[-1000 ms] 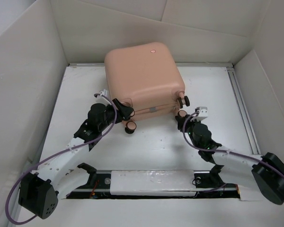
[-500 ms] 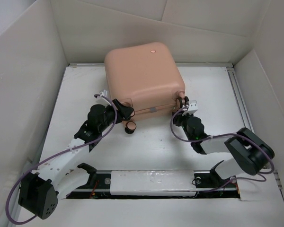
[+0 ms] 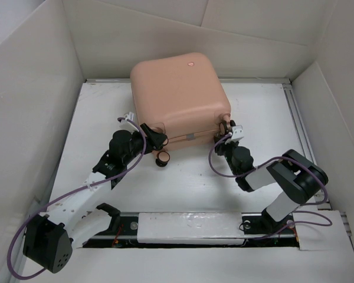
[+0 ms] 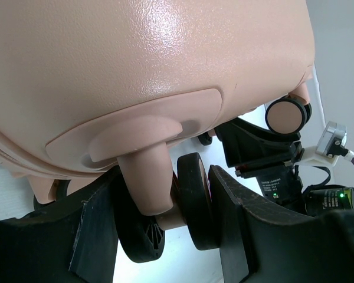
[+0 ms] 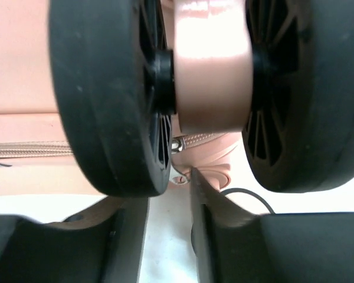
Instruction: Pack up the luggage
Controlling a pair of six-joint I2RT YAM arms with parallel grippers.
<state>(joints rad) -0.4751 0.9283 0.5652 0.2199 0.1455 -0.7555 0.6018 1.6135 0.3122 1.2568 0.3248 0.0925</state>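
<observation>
Left gripper (image 3: 155,139) at 7 o'clock of the closed peach-pink luggage (image 3: 177,94), jaws clamped around a twin caster wheel (image 4: 192,197). Luggage at 12 o'clock on the white table (image 3: 189,183), wheels facing the arms. Right gripper (image 3: 227,138) at 5 o'clock, jaws narrowly parted, gripping nothing, close before a second caster (image 5: 109,94).

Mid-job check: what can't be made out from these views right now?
1. Peach-pink hard-shell suitcase: closed, contents hidden in every view.
2. Left fingers: left wrist view shows them either side of a black caster wheel; clamping unclear.
3. Right fingers: right wrist view is filled by a blurred twin wheel; contact unclear.
4. Top view: both fingers' openings too small.
</observation>
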